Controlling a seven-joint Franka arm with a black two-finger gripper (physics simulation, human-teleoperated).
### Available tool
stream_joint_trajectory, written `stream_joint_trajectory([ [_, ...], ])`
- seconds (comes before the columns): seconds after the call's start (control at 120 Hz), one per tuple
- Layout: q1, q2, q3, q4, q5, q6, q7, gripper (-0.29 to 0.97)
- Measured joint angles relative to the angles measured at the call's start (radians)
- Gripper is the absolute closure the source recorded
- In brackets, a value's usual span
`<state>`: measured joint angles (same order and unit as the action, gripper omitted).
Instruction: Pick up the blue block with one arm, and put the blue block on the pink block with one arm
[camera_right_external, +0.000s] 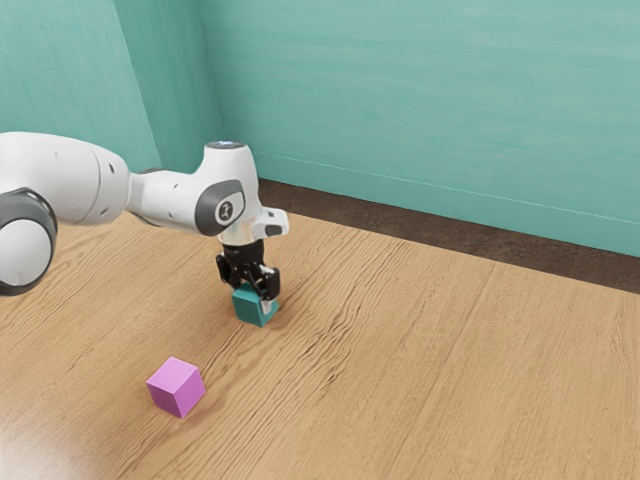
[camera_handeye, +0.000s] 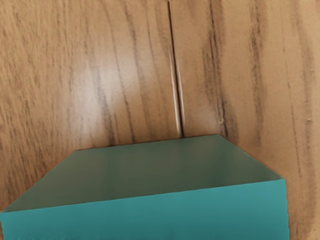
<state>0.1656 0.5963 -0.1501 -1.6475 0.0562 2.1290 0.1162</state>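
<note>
Jaws are clamped on the blue block (camera_right_external: 254, 308), one finger on either side, and it sits low at the wooden tabletop (camera_right_external: 450, 380) under the white arm (camera_right_external: 190, 198). The pink block (camera_right_external: 176, 386) lies well apart, nearer the camera, toward the exterior view's left.

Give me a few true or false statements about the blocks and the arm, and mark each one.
1. The gripper is down at the blue block. True.
2. The blue block sits on top of the pink block. False: the two lie apart.
3. The table shows a wood grain. True.
4. The pink block lies toward the exterior view's right of the blue block. False: it lies toward the left, nearer the camera.
</note>
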Motion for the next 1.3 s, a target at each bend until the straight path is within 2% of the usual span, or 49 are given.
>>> stream_joint_trajectory([
  [0.167,0.002,-0.003,0.012,0.005,-0.003,0.001,-0.002,0.31],
  [0.233,0.001,-0.060,0.012,-0.003,-0.001,-0.007,-0.006,0.32],
  [0.308,0.000,-0.195,0.012,-0.103,0.000,-0.012,-0.013,0.32],
  [0.492,-0.004,-0.614,0.007,-0.530,-0.027,0.028,-0.040,0.32],
  [0.558,-0.009,-0.712,0.006,-0.641,-0.041,0.047,-0.049,0.32],
  [0.675,-0.001,-0.811,0.004,-0.766,-0.065,0.071,-0.062,0.31],
  [0.933,0.004,-0.904,-0.007,-0.905,-0.094,0.092,-0.084,0.32],
  [1.3,0.009,-0.887,0.007,-0.914,-0.092,0.122,-0.073,0.31],
])
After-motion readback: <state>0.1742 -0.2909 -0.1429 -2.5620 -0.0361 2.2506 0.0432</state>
